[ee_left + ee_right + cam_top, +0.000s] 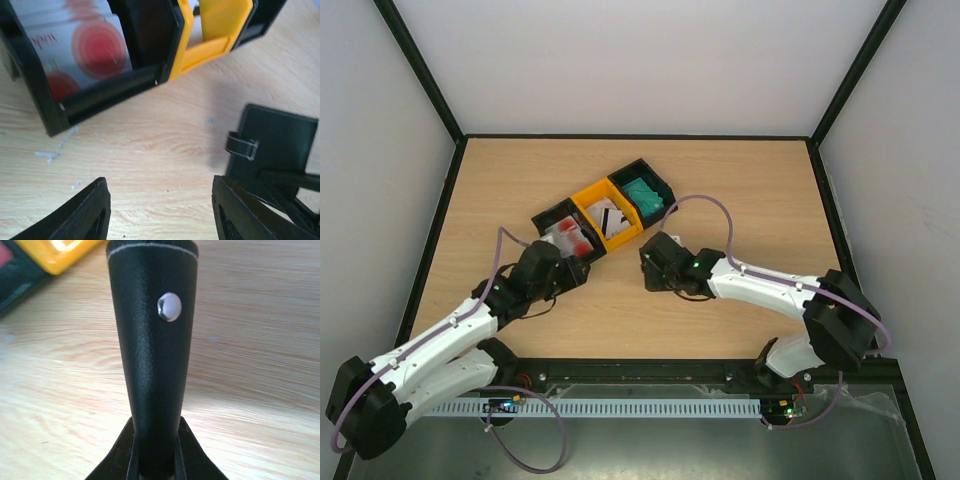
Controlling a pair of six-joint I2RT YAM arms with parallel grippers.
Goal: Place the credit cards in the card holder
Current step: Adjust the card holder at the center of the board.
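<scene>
Gripping the card holder [150, 330] in the right hand [156, 445], jaws shut tight on one end, above the bench [260, 365] just right of the black bin [100, 97]. Holding the left hand [160, 192] wide-jawed and empty before that bin. Probably light, soft, floppy: best pinched near the fold. Stiff, slick credit cards [85, 50] inside that bin: best taken edgewise.

Card holder [152, 340] base out of sight between the fingers [191, 452] of the right gripper [155, 427] — red-and-white cards [95, 50] blurry, lettering illegible
</scene>
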